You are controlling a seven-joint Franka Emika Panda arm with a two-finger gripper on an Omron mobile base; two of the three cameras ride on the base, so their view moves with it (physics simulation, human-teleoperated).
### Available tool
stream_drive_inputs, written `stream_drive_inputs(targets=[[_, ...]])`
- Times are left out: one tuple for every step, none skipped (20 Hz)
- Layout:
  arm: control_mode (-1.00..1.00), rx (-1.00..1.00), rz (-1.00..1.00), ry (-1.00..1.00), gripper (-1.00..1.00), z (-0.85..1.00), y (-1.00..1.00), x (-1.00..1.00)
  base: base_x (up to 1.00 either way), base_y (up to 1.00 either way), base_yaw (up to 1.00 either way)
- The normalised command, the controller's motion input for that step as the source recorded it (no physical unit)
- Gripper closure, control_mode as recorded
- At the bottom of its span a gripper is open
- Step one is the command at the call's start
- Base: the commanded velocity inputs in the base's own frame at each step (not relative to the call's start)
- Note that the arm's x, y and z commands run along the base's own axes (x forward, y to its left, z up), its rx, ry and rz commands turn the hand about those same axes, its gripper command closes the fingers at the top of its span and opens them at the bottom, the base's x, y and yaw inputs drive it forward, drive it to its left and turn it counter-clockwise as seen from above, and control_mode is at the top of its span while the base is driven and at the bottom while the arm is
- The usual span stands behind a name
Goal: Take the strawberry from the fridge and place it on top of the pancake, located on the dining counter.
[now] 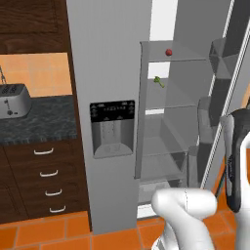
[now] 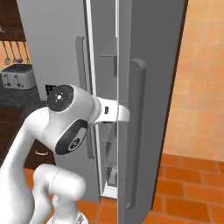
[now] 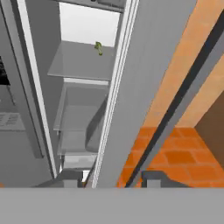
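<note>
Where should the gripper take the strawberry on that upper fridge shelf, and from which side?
Probably across the strawberry's round middle, coming straight in through the open front of the fridge. It sits alone on the upper shelf, a tiny ball, so the fingers have to close from both sides level with it. The green vegetable piece lies one shelf lower, out of the way.

I see fridge (image 1: 105, 73) skin matt grey, smooth like brushed metal. Shelves (image 1: 168, 105) translucent, glassy. Strawberry (image 1: 168, 52) glossy red. Toaster (image 1: 12, 100) shiny metal. Countertop (image 1: 44, 117) dark speckled stone; drawers (image 1: 46, 180) dark wood. Floor (image 3: 175, 162) matt orange tile.
</note>
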Motion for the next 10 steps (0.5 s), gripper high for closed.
stream_drive_inputs(targets=[[-1.00,-0.42,0.00,0.21,-1.00,0.09,1.00,-0.05,0.00,0.00,0.00],[-1.00,-0.45,0.00,0.32,-1.00,0.01,1.00,0.00,0.00,0.00,0.00],[-1.00,-0.46,0.00,0.37,-1.00,0.00,1.00,0.09,0.00,0.00,0.00],[-1.00,-0.49,0.00,0.42,-1.00,-0.06,0.92,0.36,0.00,0.00,0.00],[-1.00,-0.55,0.00,0.46,-1.00,-0.24,0.83,0.59,0.00,0.00,0.00],[-1.00,-0.60,0.00,0.43,-1.00,-0.45,0.79,0.73,0.00,0.00,0.00],[-1.00,-0.55,0.00,0.39,-1.00,-0.51,0.55,0.81,0.00,0.00,0.00],[-1.00,-0.48,0.00,0.31,-1.00,-0.59,0.31,0.82,0.00,0.00,0.00],[-1.00,-0.41,0.00,0.25,-1.00,-0.59,0.12,0.77,0.00,0.00,0.00],[-1.00,-0.30,0.00,0.17,-1.00,-0.61,0.00,0.62,0.00,0.00,0.00]])
